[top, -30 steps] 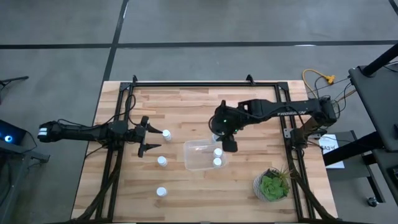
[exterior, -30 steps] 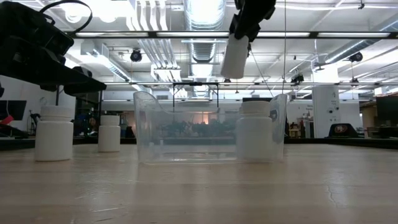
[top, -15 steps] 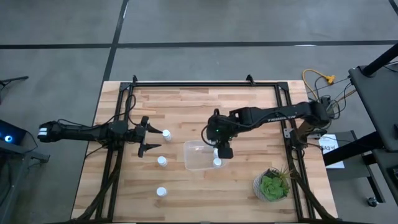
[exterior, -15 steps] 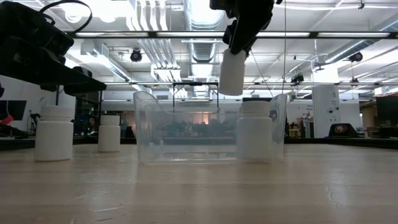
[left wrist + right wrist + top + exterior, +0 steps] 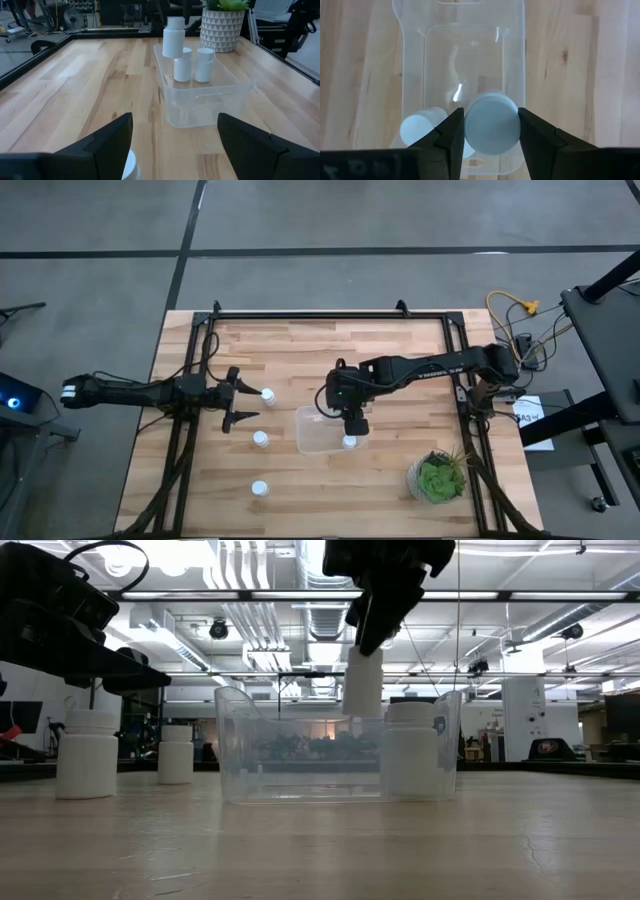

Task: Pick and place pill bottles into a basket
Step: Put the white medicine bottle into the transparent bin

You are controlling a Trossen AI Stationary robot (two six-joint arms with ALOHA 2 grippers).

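My right gripper point(image 5: 345, 412) is shut on a white pill bottle point(image 5: 363, 682) over the clear basket point(image 5: 318, 430). The bottle's lower end dips below the basket's rim point(image 5: 300, 692). Two more bottles point(image 5: 182, 65) point(image 5: 203, 64) stand on the basket's floor at its right end. My left gripper point(image 5: 246, 397) is open at the table's left. A fourth bottle point(image 5: 267, 394) stands on the table just off its fingertips, untouched. Two other bottles point(image 5: 260, 439) point(image 5: 259, 489) stand on the table nearer the front edge. My right gripper pinches the bottle's upper part point(image 5: 365, 652) between its two fingers point(image 5: 447, 140), one on each side of the round top point(image 5: 491, 129). The fingers come from above, pointing down. The bottle hangs about upright, clear of the basket's floor.
A green potted plant point(image 5: 437, 477) stands at the table's near right corner. A black frame point(image 5: 310, 313) runs along the table's far edge and sides. Bare wood lies between the basket and the left bottles.
My right gripper has carried the bottle toward the table's left edge and a little nearer, from the basket's far right corner to over its inside. It has gone down, so the bottle's lower end now sits below the basket's rim. The bottle stays about upright.
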